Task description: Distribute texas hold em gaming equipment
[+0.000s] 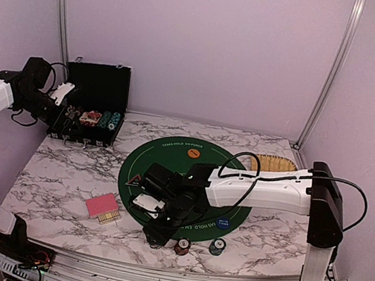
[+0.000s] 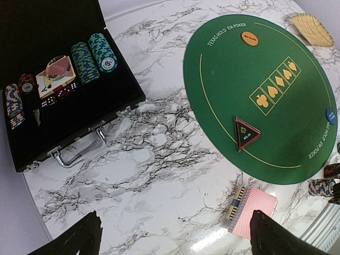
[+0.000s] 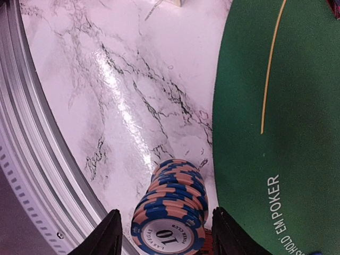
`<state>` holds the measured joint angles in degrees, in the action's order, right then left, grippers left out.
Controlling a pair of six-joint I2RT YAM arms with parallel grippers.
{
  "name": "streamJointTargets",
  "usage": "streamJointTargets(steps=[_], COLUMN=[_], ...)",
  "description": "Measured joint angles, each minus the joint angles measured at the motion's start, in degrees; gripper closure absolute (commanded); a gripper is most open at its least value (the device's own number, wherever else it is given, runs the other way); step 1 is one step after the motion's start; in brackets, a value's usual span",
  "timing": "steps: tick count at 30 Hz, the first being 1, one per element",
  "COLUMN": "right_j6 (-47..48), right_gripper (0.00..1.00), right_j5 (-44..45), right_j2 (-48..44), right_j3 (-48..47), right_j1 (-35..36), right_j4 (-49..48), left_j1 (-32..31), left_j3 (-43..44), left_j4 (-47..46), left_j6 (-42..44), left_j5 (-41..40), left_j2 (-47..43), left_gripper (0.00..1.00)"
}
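Observation:
My right gripper [image 3: 166,236] is open and straddles a stack of blue-and-pink poker chips [image 3: 174,204] standing on the marble just off the green mat's [image 3: 287,133] front edge; small gaps show on both sides. In the top view that gripper [image 1: 158,233] hides this stack. A red chip stack [image 1: 182,246] and a teal one [image 1: 218,246] stand to its right. Red-backed cards [image 1: 103,206] lie left of the mat. The orange button [image 1: 194,153], blue button [image 1: 223,223] and black triangular button [image 1: 132,182] lie on the mat. My left gripper [image 2: 175,239] is open and empty, above the marble beside the case.
The black hinged case [image 2: 106,106] stands open at the back left, holding teal chips [image 2: 93,56], more chips, cards and dice. A tan woven tray [image 1: 271,164] lies behind the mat at the right. The metal frame rail [image 3: 32,175] runs close along the table's front edge.

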<state>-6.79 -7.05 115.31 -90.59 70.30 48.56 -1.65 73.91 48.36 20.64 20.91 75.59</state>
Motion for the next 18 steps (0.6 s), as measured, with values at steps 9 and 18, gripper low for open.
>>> streamJointTargets(steps=[9,18], right_j6=[0.00,0.02], right_gripper=[0.54,0.51], right_j5=[0.11,0.11], right_j2=[0.00,0.00], right_j3=[0.02,0.02], right_j1=[0.00,0.00], right_j4=[-0.02,-0.02], left_j1=[0.00,0.00], left_j3=[0.00,0.00], left_j4=[0.00,0.00], left_j6=[0.02,0.13], left_j5=[-0.39,-0.39], left_j2=[-0.02,-0.02], left_gripper=[0.01,0.01])
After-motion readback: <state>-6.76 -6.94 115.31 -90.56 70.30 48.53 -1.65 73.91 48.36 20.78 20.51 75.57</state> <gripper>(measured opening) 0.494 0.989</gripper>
